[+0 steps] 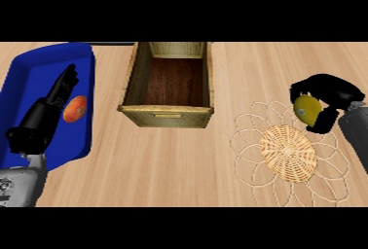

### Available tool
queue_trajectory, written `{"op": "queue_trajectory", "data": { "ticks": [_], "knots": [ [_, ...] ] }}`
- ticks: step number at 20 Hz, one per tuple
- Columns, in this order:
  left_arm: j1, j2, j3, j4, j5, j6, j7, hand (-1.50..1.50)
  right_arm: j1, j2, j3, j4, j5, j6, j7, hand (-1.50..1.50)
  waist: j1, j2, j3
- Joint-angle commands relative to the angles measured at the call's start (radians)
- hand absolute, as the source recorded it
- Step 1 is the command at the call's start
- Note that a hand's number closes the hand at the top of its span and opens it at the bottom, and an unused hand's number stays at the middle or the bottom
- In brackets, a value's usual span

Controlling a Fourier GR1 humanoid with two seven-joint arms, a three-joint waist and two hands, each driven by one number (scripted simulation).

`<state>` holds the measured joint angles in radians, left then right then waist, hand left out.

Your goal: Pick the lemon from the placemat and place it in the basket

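The yellow lemon (306, 108) is held in my right hand (329, 93), whose fingers and thumb curl round it. Hand and lemon sit above the upper right part of the woven placemat (289, 153), a wicker disc with wire petal loops. The basket (167, 115), a wooden rectangular box with a dark floor, stands at the centre back, to the left of the lemon. My left hand (37, 121) is at the left edge over the blue tray, fingers straight and pointing away.
A blue tray (81, 63) lies at the left with an orange fruit (75, 109) on it, beside my left hand. Bare wooden counter (173, 165) lies between the basket and the placemat and in front of both.
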<state>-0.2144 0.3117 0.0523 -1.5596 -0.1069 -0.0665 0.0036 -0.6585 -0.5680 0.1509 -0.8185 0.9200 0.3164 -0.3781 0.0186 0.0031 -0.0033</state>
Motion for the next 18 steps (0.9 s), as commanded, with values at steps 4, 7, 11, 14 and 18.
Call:
{"op": "queue_trajectory", "data": {
  "ticks": [4, 7, 11, 14, 18],
  "knots": [
    [-0.022, -0.022, -0.013, 0.019, -0.011, 0.007, 0.006, 0.0, -0.22, -0.004, -0.162, 0.088, 0.015, -0.111, 0.316, 1.5, 0.008, 0.004, 0.004],
    [-0.004, -0.016, -0.015, -0.003, -0.012, 0.001, 0.004, 0.0, -0.258, 0.057, -0.259, 0.039, -0.071, -0.196, 0.361, 1.5, 0.001, -0.002, 0.004],
    [-0.017, -0.02, -0.011, 0.013, -0.025, 0.017, 0.011, 0.0, -0.373, 0.111, -0.405, -0.011, -0.265, -0.163, 0.309, 1.5, -0.009, -0.007, 0.004],
    [0.003, -0.033, -0.019, 0.002, -0.031, 0.024, 0.008, 0.0, -0.463, 0.079, -0.46, -0.038, -0.352, -0.074, 0.307, 1.5, -0.011, -0.008, 0.003],
    [-0.007, 0.002, 0.021, 0.026, -0.001, -0.012, -0.019, 0.0, -0.646, 0.103, -0.444, -0.084, -0.37, -0.024, 0.439, 1.5, -0.005, -0.007, 0.002]
  ]
}}
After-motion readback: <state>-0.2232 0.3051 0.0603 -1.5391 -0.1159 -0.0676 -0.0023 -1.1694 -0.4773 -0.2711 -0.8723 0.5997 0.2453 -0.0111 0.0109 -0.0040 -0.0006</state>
